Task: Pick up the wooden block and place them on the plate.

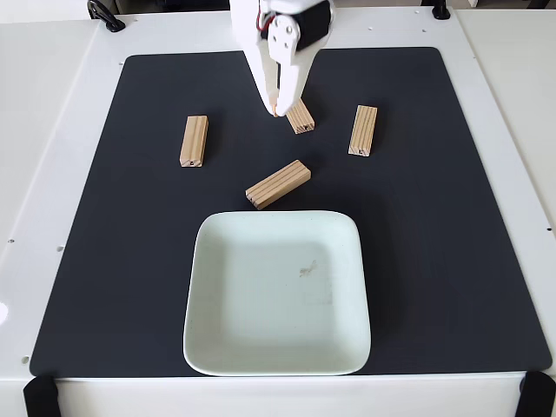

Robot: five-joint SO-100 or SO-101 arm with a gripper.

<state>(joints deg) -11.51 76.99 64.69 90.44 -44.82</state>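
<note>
In the fixed view a black mat [434, 261] covers most of a white table [52, 130], and the plate [208, 347] sits at the mat's near middle, bare but for a faint smudge at its centre. Taking the plate as the landmark and going left to right: one wooden block [194, 141] lies well beyond the plate's far left corner, upright in the picture. A second block [278, 184] lies slantwise just beyond the plate's far rim, close to it but not touching. A third block [301, 117] lies farther back, above the plate's middle, partly under the white gripper [278, 106], whose fingers point down with their tips close together at the block's left end; they do not pinch it. A fourth block [363, 130] lies beyond the plate's far right corner, slightly tilted.
</note>
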